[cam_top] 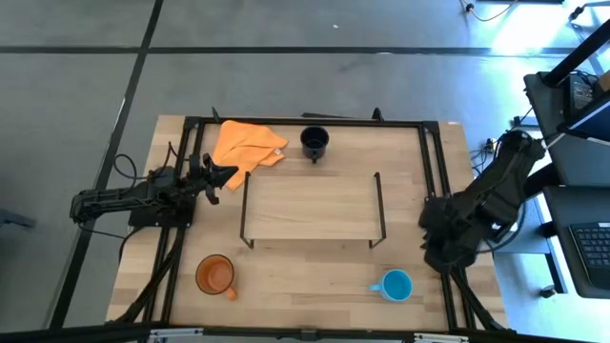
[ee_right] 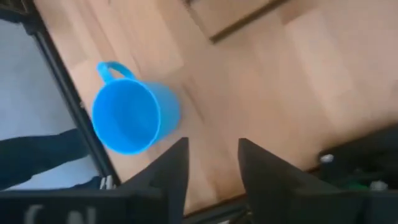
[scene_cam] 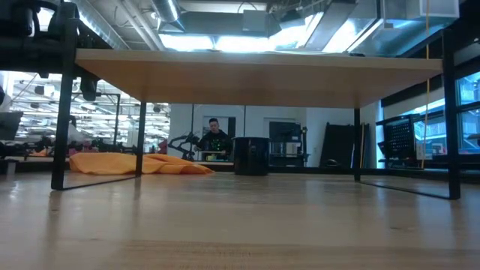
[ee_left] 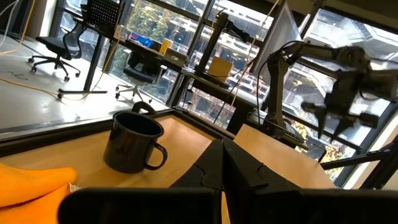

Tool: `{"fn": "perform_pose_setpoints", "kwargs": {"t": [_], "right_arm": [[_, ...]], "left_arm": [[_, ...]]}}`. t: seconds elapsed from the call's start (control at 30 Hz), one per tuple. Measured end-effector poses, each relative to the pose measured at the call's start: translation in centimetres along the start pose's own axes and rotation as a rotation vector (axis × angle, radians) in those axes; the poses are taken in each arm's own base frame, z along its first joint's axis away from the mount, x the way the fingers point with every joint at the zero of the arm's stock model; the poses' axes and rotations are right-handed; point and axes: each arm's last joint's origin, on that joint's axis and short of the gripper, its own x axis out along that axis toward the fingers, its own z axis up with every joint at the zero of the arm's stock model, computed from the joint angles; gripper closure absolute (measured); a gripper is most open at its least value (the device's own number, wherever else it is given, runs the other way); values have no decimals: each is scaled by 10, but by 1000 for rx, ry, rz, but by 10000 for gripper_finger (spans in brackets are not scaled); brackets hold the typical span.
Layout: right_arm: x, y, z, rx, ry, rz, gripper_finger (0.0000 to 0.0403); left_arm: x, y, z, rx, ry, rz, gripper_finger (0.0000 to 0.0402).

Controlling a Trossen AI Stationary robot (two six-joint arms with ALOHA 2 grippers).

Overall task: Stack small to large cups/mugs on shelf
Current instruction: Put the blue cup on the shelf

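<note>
The shelf (cam_top: 312, 205) stands on its black end frames at the table's middle; nothing is on its board. The black mug (cam_top: 315, 142) stands upright behind it and also shows in the left wrist view (ee_left: 132, 142) and the low view (scene_cam: 251, 156). The orange mug (cam_top: 215, 275) stands at the near left. The light blue mug (cam_top: 396, 284) stands at the near right and also shows in the right wrist view (ee_right: 134, 115). My left gripper (ee_left: 222, 165) is shut and empty at the shelf's left end (cam_top: 225, 175). My right gripper (ee_right: 211, 165) (cam_top: 441, 253) is open and empty, right of the shelf, above the table near the blue mug.
An orange cloth (cam_top: 248, 145) lies at the far left, beside my left gripper. A black frame (cam_top: 434, 171) runs around the tabletop. A person (scene_cam: 215, 135) shows in the room behind the table. Bare wood lies in front of the shelf between the orange and blue mugs.
</note>
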Motion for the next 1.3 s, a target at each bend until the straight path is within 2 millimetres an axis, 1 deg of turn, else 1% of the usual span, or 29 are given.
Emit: {"fn": "perform_pose_setpoints", "kwargs": {"t": [0.13, 0.2, 0.27, 0.43, 0.53, 0.67, 0.83, 1.07, 1.3], "right_arm": [[17, 5, -3, 36, 4, 73, 218], [25, 8, -4, 45, 3, 96, 205], [28, 9, -4, 70, -12, 111, 199], [37, 7, -4, 109, -17, 64, 197], [46, 7, -4, 136, -5, 48, 200], [57, 13, -6, 159, 21, 58, 206], [65, 19, -6, 162, 26, 51, 207], [70, 19, -7, 179, 56, 6, 207], [72, 17, 3, 229, 42, -3, 207]], "left_arm": [[0, 0, 0, 0, 0, 0, 401], [0, 0, 0, 0, 1, 1, 401], [0, 0, 0, 1, 3, 1, 401], [0, 0, 0, 1, 3, 1, 401], [0, 0, 0, 1, 4, 2, 401], [0, 0, 0, 1, 4, 2, 401], [0, 0, -1, 1, 5, 2, 401], [0, 0, -1, 2, 6, 3, 401], [0, 0, -1, 2, 6, 3, 401]]}}
